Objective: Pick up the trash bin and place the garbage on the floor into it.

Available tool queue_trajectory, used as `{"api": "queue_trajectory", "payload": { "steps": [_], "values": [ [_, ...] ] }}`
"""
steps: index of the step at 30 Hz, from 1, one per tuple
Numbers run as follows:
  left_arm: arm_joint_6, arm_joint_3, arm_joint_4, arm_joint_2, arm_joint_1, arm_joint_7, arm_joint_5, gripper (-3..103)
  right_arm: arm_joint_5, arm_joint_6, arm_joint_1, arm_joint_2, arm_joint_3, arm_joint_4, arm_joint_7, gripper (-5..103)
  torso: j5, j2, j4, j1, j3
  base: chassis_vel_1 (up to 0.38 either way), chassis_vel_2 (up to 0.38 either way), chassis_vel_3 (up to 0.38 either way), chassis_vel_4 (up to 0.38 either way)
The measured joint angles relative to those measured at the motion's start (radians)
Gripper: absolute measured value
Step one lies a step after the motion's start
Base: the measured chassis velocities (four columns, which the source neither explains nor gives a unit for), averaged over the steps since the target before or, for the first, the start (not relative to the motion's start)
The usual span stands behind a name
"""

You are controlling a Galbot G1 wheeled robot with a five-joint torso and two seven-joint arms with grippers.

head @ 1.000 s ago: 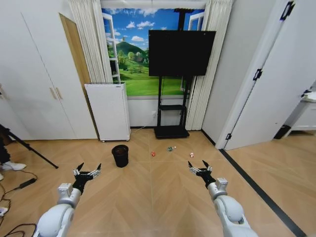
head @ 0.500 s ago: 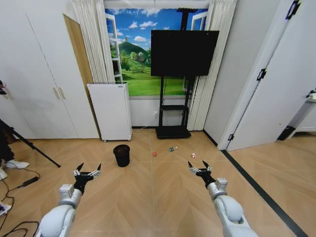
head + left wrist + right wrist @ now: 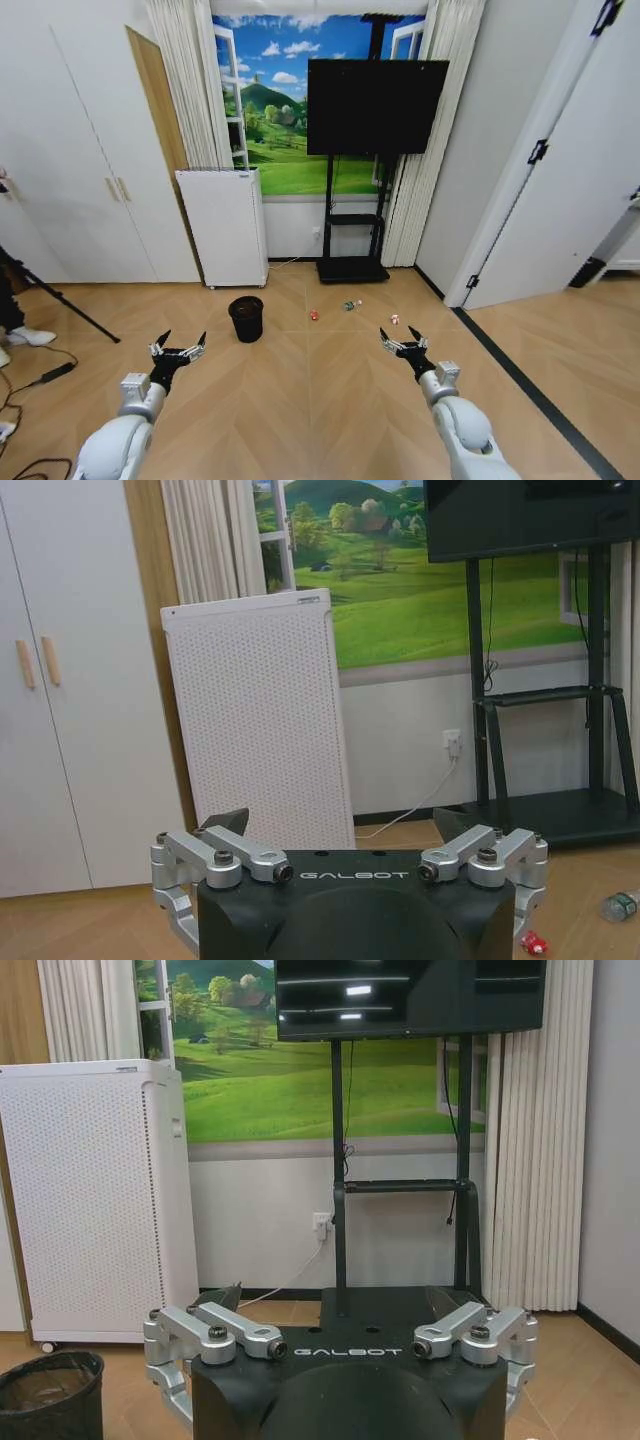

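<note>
Black trash bin (image 3: 245,318); red can (image 3: 314,316); greenish bottle (image 3: 349,305); red/white scrap (image 3: 394,320); white perforated appliance (image 3: 222,226); herringbone wood floor (image 3: 300,400).

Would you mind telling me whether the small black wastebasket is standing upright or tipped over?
Upright: the small round black wastebasket stands on the wooden floor with its open rim facing up.

floor (image 3: 300,400): glossy wood herringbone | trash bin (image 3: 245,318): matt black | appliance (image 3: 222,228): white perforated

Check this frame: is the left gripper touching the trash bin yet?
Apart. The head view shows the open left gripper held low, with bare floor between it and the trash bin.
</note>
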Motion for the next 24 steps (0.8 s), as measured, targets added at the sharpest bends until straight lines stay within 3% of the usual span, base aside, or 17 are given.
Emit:
{"api": "queue_trajectory", "payload": {
  "steps": [9,24],
  "values": [
    [0.0,0.001,0.0,-0.001,0.0,0.001,-0.001,100,-0.004,0.003,-0.003,0.0,0.0,-0.001,-0.001,100,0.0002,0.0,0.0001,0.0,0.0,-0.247,0.268,0.265,-0.243],
    [0.0,-0.003,0.002,-0.015,0.002,0.007,0.001,100,-0.011,0.006,-0.003,0.002,-0.003,-0.005,-0.003,100,0.0006,0.0,0.0001,0.0,0.0,-0.353,0.352,0.353,-0.355]
  ]
}}
